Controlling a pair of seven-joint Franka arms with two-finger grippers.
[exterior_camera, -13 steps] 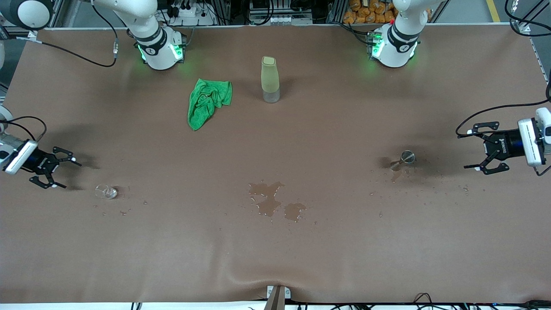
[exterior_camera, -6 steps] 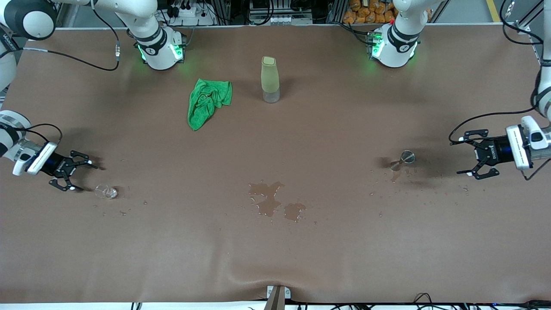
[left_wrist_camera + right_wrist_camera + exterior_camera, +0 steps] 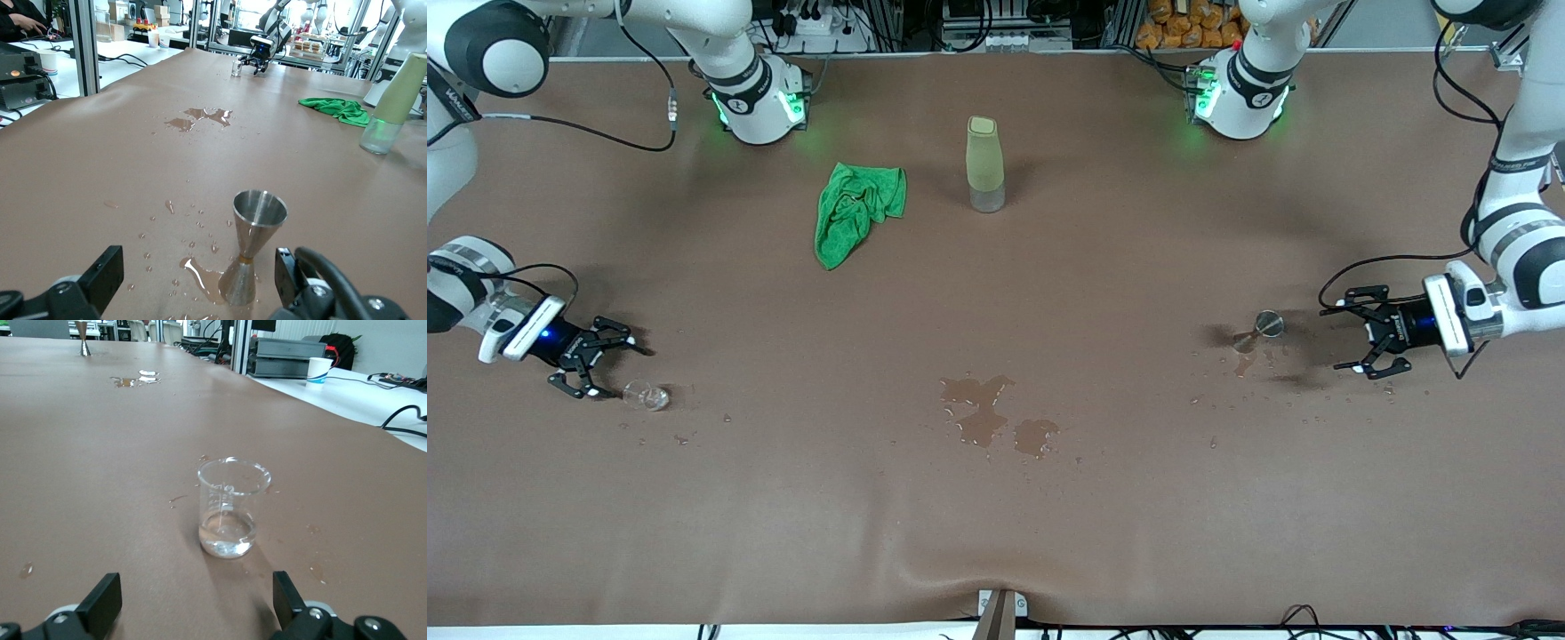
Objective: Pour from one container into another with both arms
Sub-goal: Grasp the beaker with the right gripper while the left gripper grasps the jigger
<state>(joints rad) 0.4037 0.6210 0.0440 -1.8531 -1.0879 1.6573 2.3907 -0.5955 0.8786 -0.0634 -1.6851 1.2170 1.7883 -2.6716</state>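
One jigger (image 3: pixel 1259 330), one beaker (image 3: pixel 646 396), one bottle (image 3: pixel 984 164), one cloth (image 3: pixel 855 212).

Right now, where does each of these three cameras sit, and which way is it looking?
Front view: high across the brown table, facing both arm bases; shows both arms, the open left hand and the open right hand.
Left wrist view: on the left arm, facing the steel double-cone measuring cup; its own fingers show.
Right wrist view: on the right arm, facing the small clear glass beaker; its own fingers show.
Shared: all show the puddle.
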